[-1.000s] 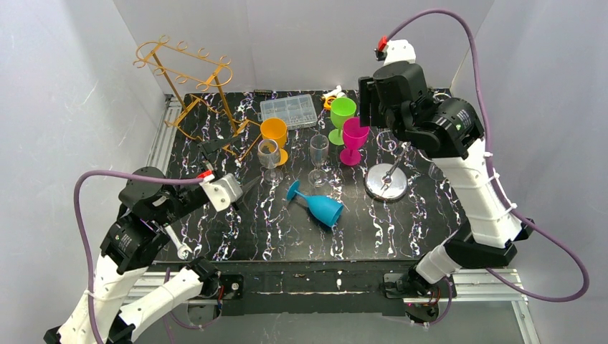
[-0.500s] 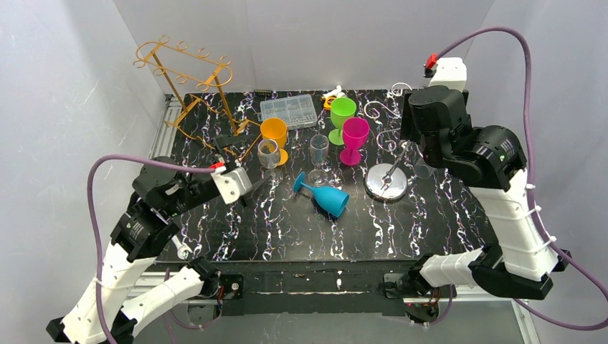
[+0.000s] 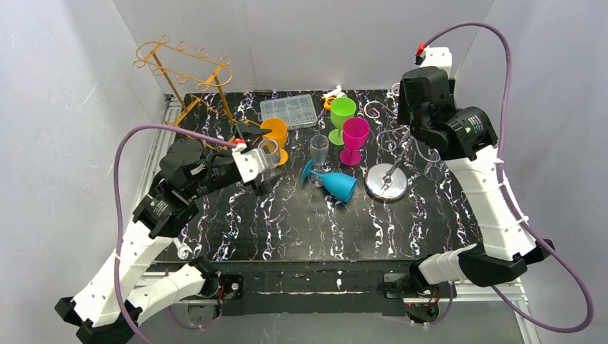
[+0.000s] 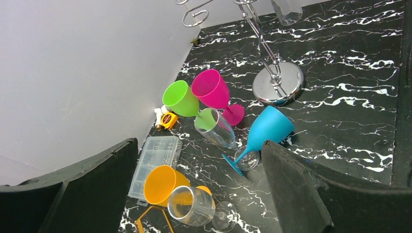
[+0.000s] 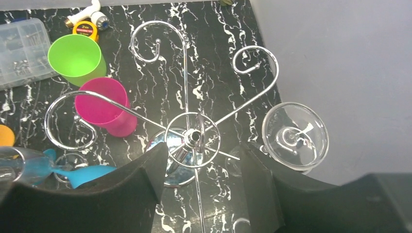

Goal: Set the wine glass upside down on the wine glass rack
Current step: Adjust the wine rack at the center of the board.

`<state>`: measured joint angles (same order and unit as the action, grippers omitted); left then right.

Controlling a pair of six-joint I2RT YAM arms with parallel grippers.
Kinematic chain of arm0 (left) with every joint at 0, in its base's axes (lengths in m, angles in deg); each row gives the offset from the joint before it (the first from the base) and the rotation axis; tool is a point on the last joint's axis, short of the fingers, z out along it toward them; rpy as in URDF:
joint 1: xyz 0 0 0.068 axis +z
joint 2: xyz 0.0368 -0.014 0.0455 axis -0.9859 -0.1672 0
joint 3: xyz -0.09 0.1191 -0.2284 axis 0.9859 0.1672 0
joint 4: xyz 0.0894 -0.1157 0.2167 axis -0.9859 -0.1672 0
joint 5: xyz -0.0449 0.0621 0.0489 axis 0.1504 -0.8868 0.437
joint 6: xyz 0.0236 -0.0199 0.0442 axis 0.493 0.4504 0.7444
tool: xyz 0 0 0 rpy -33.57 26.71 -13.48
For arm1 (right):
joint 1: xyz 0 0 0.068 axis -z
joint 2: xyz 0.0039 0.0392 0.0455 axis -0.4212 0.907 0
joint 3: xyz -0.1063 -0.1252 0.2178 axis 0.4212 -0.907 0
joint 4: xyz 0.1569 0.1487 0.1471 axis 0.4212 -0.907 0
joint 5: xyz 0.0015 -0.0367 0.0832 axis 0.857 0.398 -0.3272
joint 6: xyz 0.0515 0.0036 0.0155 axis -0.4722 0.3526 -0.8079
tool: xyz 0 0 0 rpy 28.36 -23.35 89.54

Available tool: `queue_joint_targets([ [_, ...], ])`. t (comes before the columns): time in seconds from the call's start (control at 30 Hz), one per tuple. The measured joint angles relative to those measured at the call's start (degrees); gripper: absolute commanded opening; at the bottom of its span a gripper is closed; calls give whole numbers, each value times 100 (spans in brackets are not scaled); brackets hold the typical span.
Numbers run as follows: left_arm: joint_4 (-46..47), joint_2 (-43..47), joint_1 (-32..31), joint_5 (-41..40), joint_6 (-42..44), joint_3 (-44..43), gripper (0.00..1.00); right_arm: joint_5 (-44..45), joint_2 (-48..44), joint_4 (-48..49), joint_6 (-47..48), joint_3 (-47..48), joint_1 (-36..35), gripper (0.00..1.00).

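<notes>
The chrome wine glass rack (image 3: 386, 180) stands right of centre on its round base (image 5: 180, 160). A clear wine glass (image 5: 295, 136) hangs upside down from one of its right hooks, also visible in the top view (image 3: 432, 166). My right gripper (image 5: 199, 184) hovers above the rack, open, holding nothing. My left gripper (image 4: 199, 144) is wide open, just short of a second clear wine glass (image 4: 192, 205) that stands in front of an orange glass (image 4: 160, 184). In the top view the left gripper (image 3: 257, 156) is beside that clear glass (image 3: 269, 152).
A blue glass (image 3: 337, 185) lies on its side mid-table, by an upright clear glass (image 3: 318, 147). Green (image 3: 342, 111) and pink (image 3: 355, 132) glasses stand behind. A plastic box (image 3: 289, 111) and tape measure (image 4: 166, 120) sit at the back, a gold rack (image 3: 188, 79) back left.
My left arm has reached forward and right, up to the clear and orange glasses. The blue glass has shifted back and right. My right gripper swung right, and its jaws narrowed a little.
</notes>
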<state>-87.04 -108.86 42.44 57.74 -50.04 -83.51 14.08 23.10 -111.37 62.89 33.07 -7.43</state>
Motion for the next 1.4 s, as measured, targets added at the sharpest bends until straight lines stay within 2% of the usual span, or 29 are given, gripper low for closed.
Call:
queue_joint_targets([
  [0.37,546,-568,0,-1,-420,-31,98,-1105,-1,414,12,-735,761,43],
  [0.5,731,-1138,0,0,-506,-213,98,-1321,-10,561,3,-895,856,30],
  [0.6,919,-1548,-2,49,-428,-364,98,-1420,-12,654,26,-921,883,19],
  [0.7,1138,-1933,-40,128,-238,-518,98,-1509,-17,724,13,-926,928,13],
  [0.83,1347,-2462,-187,184,85,-858,98,-1562,-67,974,5,-1071,945,10],
  [1.0,1704,-3116,-441,259,806,-1236,98,-1594,-157,1165,-5,-1218,947,8],
  [1.13,2075,-3542,-622,425,1853,-1265,97,-1649,-191,1230,-23,-1253,948,7],
  [1.4,2995,-4177,-702,853,4163,-1022,71,-1710,-412,1342,-43,-1493,956,6],
])
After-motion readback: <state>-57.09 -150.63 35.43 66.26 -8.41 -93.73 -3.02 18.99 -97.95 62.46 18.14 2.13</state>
